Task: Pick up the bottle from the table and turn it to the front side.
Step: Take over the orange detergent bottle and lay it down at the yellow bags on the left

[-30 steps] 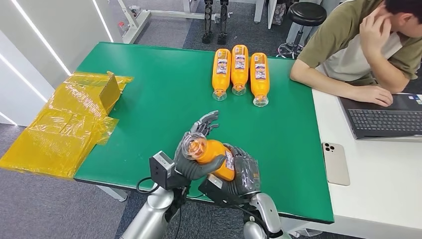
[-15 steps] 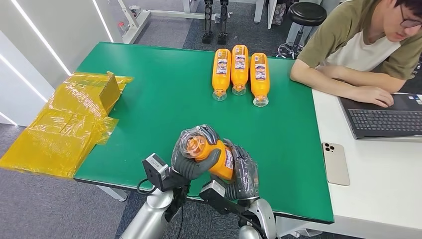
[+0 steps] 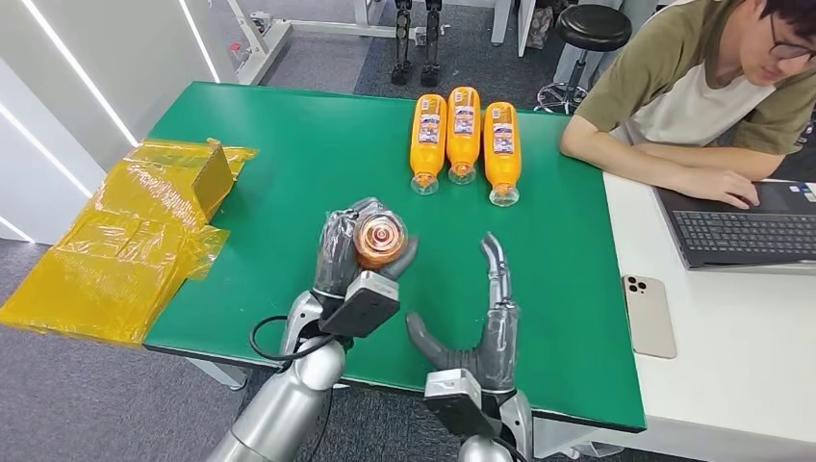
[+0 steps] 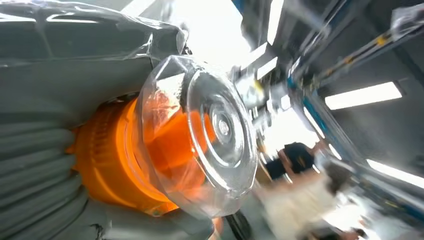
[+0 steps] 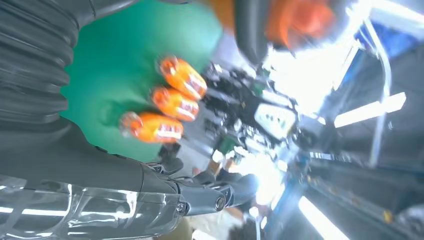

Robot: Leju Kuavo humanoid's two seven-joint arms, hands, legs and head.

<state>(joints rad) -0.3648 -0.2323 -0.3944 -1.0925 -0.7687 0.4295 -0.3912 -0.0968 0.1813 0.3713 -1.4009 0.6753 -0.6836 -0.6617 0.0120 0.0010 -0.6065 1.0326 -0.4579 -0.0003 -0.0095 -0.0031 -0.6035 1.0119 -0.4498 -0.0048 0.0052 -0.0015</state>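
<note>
I see the left hand [image 3: 348, 252] gripping the orange bottle [image 3: 379, 241] above the green counter [image 3: 289, 173], clear cap toward the camera; the right hand [image 3: 489, 332] is empty, fingers spread, beside it.

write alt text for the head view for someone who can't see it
The robot's left hand holds an orange plastic bottle over a green table, clear cap toward the camera. Its right hand is open beside it. Three orange bottles lie in a row beyond; a person sits at a laptop.
</note>
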